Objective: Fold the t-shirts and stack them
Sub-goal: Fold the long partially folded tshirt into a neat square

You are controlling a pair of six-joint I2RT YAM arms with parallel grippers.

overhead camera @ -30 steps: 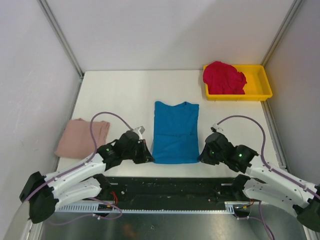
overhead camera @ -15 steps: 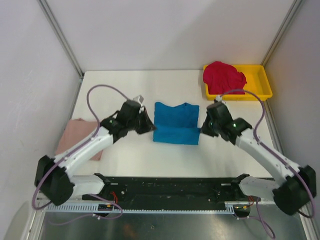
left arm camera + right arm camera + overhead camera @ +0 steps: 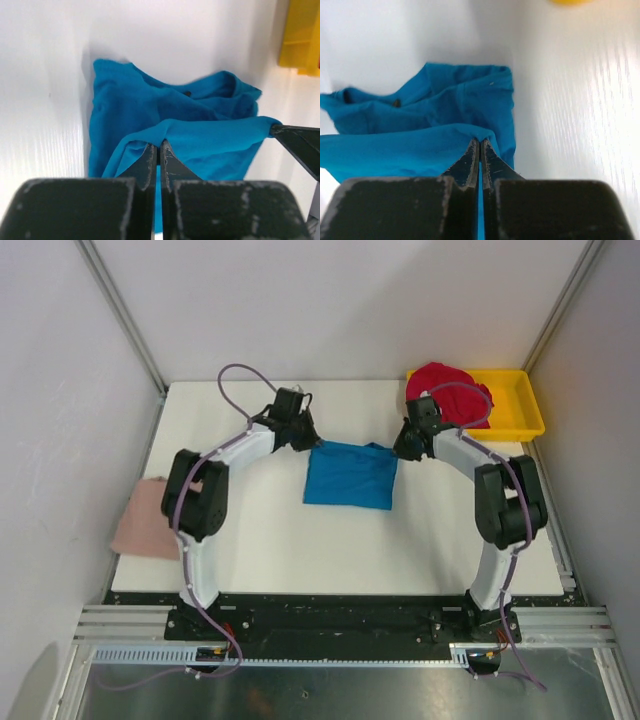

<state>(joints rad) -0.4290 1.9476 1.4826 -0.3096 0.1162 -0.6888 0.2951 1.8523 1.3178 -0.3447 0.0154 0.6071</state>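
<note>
The blue t-shirt (image 3: 350,477) lies mid-table, doubled over so its near hem sits on the collar end. My left gripper (image 3: 312,443) is shut on the hem's left corner, and in the left wrist view the cloth (image 3: 120,95) bunches at the closed tips (image 3: 160,145). My right gripper (image 3: 400,450) is shut on the right corner, where its tips (image 3: 480,142) pinch the blue fabric (image 3: 445,100). A folded pink t-shirt (image 3: 145,520) rests at the left table edge. Bunched up, the red t-shirt (image 3: 445,390) lies in the yellow tray (image 3: 520,415).
The yellow tray stands at the back right corner, close to my right gripper; its edge (image 3: 300,35) shows in the left wrist view. White walls with metal posts close in the table on the left, back and right. Both arms stretch far out from their bases.
Both grippers carried the blue t-shirt's near hem away from the bases and over to its collar end. The shirt went from full length to half length.
</note>
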